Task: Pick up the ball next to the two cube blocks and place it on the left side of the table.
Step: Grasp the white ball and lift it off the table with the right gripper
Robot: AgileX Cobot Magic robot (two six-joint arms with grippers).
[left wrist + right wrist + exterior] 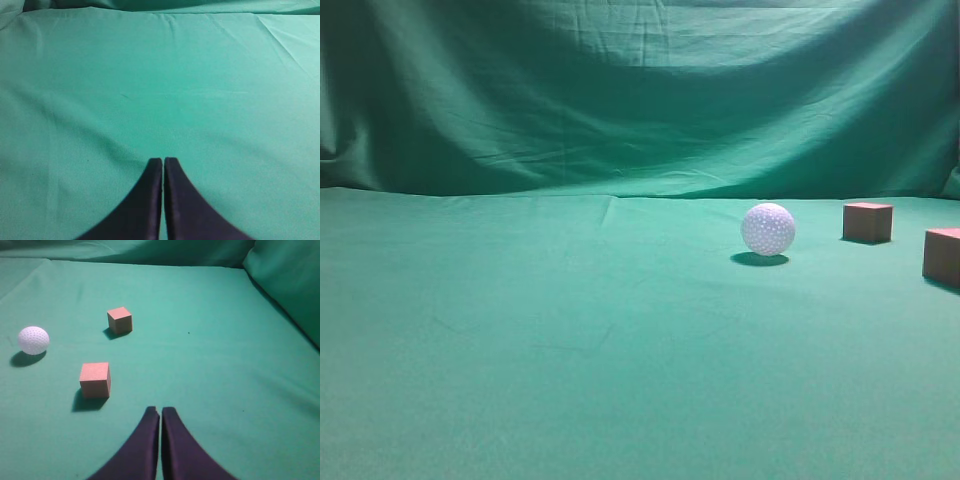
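Observation:
The white dimpled ball (pixel 768 229) rests on the green table (pixel 570 340), right of centre. It also shows at the left of the right wrist view (pixel 34 340). The two reddish-brown cube blocks sit to its right: one further back (pixel 868 222) and one at the right edge (pixel 942 257). In the right wrist view they show as a far block (pixel 120 320) and a near block (pixel 95 380). My right gripper (pixel 160 411) is shut and empty, short of the near block and to its right. My left gripper (pixel 163 161) is shut and empty over bare cloth. Neither gripper shows in the exterior view.
A green cloth backdrop (pixel 640 90) rises behind the table. In the right wrist view the cloth folds up at the far right (pixel 285 285). The left half of the table in the exterior view holds only wrinkled cloth.

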